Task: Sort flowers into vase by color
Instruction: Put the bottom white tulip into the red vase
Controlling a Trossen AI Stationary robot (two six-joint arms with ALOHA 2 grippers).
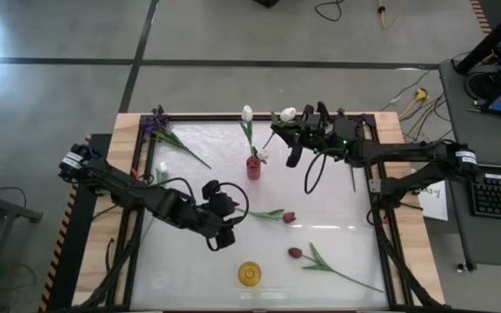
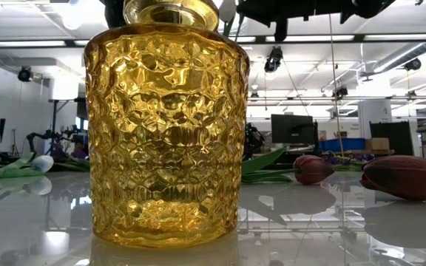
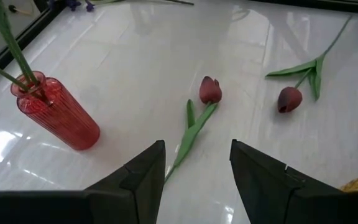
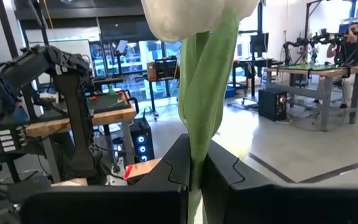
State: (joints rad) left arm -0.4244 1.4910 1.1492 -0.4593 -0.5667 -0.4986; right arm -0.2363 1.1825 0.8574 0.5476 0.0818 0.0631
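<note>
A red ribbed vase [image 1: 253, 167] [image 3: 58, 112] stands mid-table with white tulips [image 1: 247, 113] in it. A yellow glass vase [image 1: 250, 273] [image 2: 165, 125] stands near the front edge. Two dark red tulips [image 1: 289, 216] [image 1: 296, 253] lie on the table, as do purple flowers [image 1: 157, 126] at the far left and a white tulip [image 1: 161, 169]. My left gripper [image 1: 224, 233] [image 3: 197, 168] is open and hovers over the stem end [image 3: 185, 143] of one red tulip [image 3: 210, 90]. My right gripper [image 1: 283, 130] [image 4: 197, 171] is raised by the far edge, shut on a white tulip [image 1: 288, 114]. My right gripper pinches the white tulip between its two fingers [image 4: 173, 165], on the green stem and leaf [image 4: 201, 124] below the bud [image 4: 197, 18]. The fingers come level, across the stem. The tulip stands upright in the hold, bud above the fingers, lifted clear of the table.
The second dark red tulip [image 3: 289, 98] [image 2: 401, 177] lies right of the yellow vase, its stem running toward the table's near right corner. Wooden rails [image 1: 129, 130] and a dark frame border the white top. The purple flowers' stems lie between the red vase and the left rail.
</note>
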